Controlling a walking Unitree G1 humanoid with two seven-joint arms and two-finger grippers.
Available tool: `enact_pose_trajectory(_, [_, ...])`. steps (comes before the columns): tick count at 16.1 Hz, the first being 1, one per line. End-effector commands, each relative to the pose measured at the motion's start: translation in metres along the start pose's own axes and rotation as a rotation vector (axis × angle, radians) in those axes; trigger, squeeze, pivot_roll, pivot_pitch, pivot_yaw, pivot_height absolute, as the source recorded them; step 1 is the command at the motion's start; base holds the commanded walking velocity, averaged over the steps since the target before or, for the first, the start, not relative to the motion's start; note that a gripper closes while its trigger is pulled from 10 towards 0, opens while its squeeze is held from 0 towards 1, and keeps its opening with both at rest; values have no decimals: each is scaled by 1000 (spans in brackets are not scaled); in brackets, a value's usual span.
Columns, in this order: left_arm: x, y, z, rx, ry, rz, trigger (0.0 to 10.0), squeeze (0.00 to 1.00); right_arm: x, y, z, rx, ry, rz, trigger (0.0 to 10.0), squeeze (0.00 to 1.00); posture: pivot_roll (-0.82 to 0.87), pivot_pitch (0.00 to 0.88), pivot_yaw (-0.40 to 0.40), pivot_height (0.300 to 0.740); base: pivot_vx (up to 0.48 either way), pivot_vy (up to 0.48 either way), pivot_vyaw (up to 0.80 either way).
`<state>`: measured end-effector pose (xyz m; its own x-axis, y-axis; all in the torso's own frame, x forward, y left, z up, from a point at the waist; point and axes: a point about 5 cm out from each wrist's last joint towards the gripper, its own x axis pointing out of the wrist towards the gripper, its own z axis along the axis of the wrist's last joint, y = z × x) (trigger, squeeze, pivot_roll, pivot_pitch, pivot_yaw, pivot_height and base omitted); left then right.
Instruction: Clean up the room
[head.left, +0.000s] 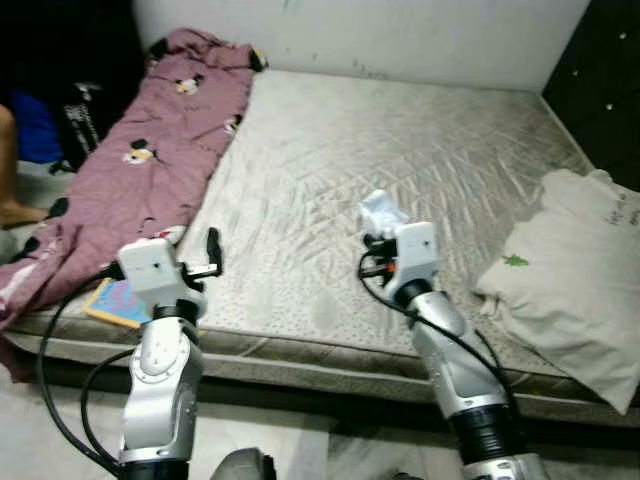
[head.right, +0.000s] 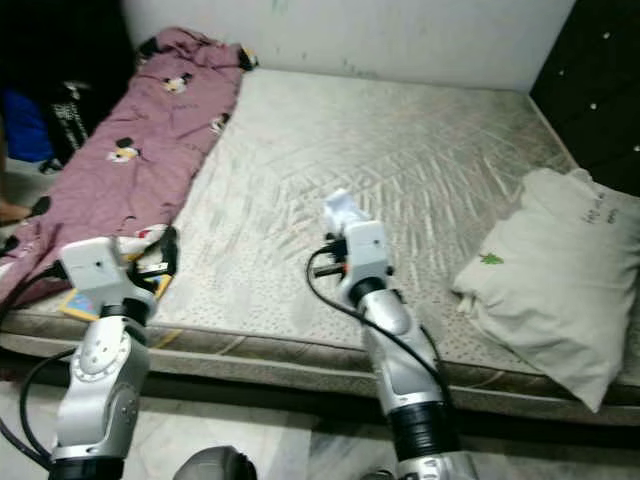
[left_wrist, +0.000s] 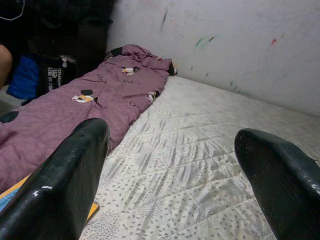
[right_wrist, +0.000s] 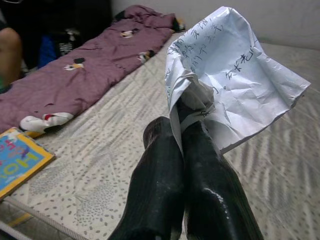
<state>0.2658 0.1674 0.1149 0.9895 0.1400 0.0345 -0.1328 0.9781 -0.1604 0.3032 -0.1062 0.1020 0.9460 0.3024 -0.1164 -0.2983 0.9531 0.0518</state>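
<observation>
A crumpled white paper (right_wrist: 235, 85) with handwriting is pinched in my right gripper (right_wrist: 185, 131), whose black fingers are shut on it. In the left eye view that paper (head.left: 380, 212) is held well above the middle of the bare mattress (head.left: 400, 150). My left gripper (left_wrist: 170, 165) stands open over the mattress's near left edge, its fingers (left_wrist: 65, 180) wide apart with nothing between them. A purple blanket (head.left: 150, 150) with cartoon prints lies along the mattress's left side. A colourful book (head.left: 118, 303) lies at the near left corner, below the left arm.
A cream pillow (head.left: 575, 280) lies at the right edge of the mattress beside a dark headboard (head.left: 605, 70). A person's leg (head.left: 10, 170) and dark bags (head.left: 70, 110) are at the far left. Pale floor runs along the mattress's front.
</observation>
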Motion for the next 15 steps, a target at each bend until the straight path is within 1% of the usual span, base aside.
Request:
enact_pose_trajectory(1, [1, 2, 4, 8, -12, 6, 10000, 0, 1, 2, 3, -1, -5, 4, 10000, 0, 42, 46, -8, 740, 0, 480, 0])
enact_pose_trajectory(2, [1, 1, 4, 0, -11, -5, 10000, 0, 1, 2, 4, -5, -5, 4, 10000, 0, 41, 46, -9, 740, 0, 480, 0])
enact_pose_trajectory(4, [0, 2, 6, 13, -35, -11, 10000, 0, 1, 4, 5, -7, -16, 19, 10000, 0, 41, 46, -9, 740, 0, 480, 0])
enact_pose_trajectory(5, [0, 2, 7, 25, -42, 2, 10000, 0, 1, 5, 6, -13, -17, 28, 10000, 0, 40, 45, -11, 740, 0, 0, 0])
enact_pose_trajectory(12, [0, 2, 6, 1, -30, 4, 10000, 0, 1, 6, 2, 1, 5, 39, 10000, 0, 41, 48, -11, 740, 0, 0, 0])
enact_pose_trajectory(15, [0, 2, 7, 6, -33, -3, 10000, 0, 1, 7, 2, 3, 10, 43, 10000, 0, 42, 49, -9, 740, 0, 0, -713])
